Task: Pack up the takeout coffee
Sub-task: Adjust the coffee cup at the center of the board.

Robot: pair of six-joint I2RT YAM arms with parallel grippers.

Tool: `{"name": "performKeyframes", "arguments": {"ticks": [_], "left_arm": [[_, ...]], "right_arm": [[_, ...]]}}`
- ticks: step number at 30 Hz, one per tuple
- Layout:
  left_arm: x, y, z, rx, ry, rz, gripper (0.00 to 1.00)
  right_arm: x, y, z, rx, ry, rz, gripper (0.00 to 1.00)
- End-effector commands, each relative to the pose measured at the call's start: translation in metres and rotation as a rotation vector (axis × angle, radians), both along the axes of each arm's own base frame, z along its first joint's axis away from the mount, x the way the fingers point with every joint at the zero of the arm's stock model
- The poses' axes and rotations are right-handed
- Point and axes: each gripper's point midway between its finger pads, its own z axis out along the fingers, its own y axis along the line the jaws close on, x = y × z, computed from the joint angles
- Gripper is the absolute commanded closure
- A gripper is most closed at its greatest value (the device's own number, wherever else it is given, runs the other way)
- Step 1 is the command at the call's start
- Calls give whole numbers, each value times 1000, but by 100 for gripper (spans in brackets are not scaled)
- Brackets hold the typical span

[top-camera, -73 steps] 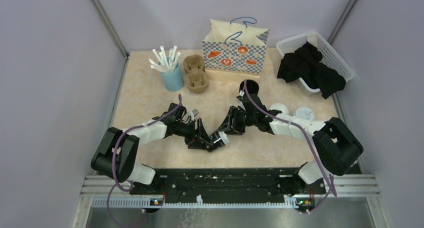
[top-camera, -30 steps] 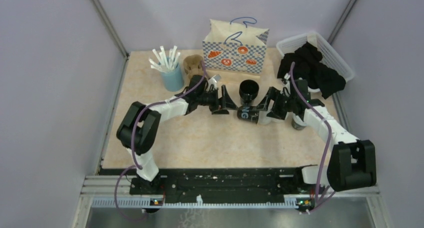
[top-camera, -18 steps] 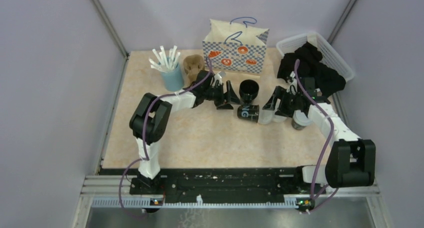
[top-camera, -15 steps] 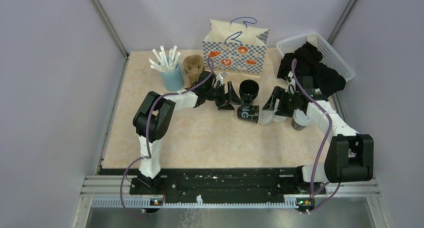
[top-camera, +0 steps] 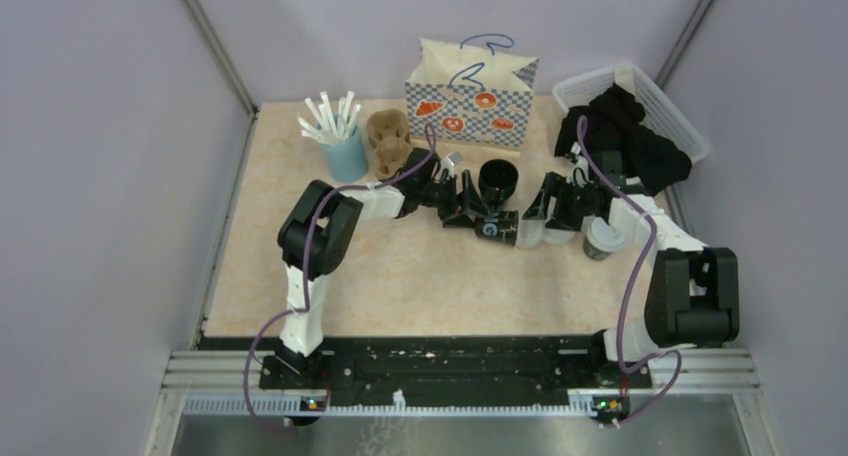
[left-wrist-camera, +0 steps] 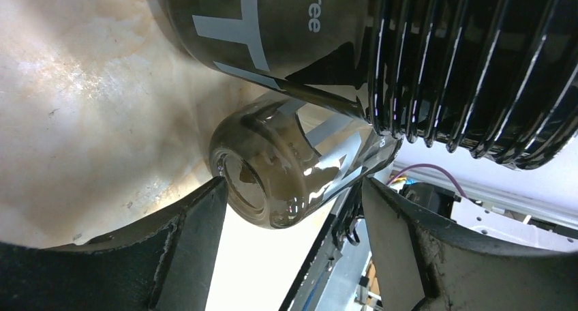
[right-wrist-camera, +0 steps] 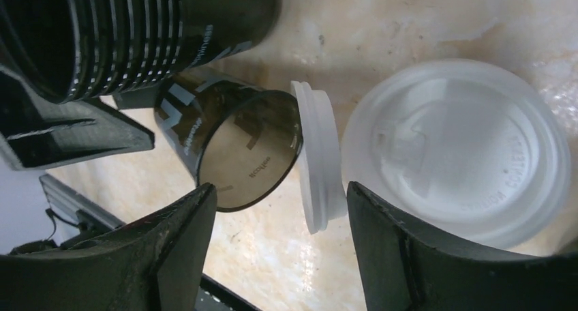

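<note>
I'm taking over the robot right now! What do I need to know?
Left gripper: open, around the base of the tipped-over cup.
Right gripper: open, at that cup's mouth, where a loose lid stands on edge.
Second cup: upright, no lid. Another lid lies flat nearby.
Done: a third cup, at the right, is lidded; none is packed.
Left: lid the other two cups, then put all three in the bag.

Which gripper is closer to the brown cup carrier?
Left. The left gripper lies to the right of the brown cup carrier in the top view; the right gripper is farther, beyond the tipped black cup.
</note>
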Motion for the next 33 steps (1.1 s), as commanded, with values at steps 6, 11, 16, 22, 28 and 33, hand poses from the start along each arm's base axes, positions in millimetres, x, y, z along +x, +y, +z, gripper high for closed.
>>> {"name": "performKeyframes", "arguments": {"ticks": [6, 11, 16, 22, 28, 33], "left_arm": [[3, -11, 11, -65, -17, -25, 27], [-5, -7, 11, -60, 0, -25, 27], [-16, -1, 11, -54, 9, -33, 26], [-33, 11, 11, -11, -8, -77, 22], [-50, 20, 11, -9, -1, -102, 23], [-62, 24, 6, -11, 23, -116, 25]], "right_arm": [[11, 31, 34, 229, -105, 58, 43], [-2, 38, 32, 301, -84, 50, 43], [-14, 38, 28, 300, -69, 44, 43], [-27, 43, 23, 306, -45, 54, 46], [-29, 4, 34, 44, -65, -76, 31], [-62, 20, 53, 94, -5, -33, 25]]}}
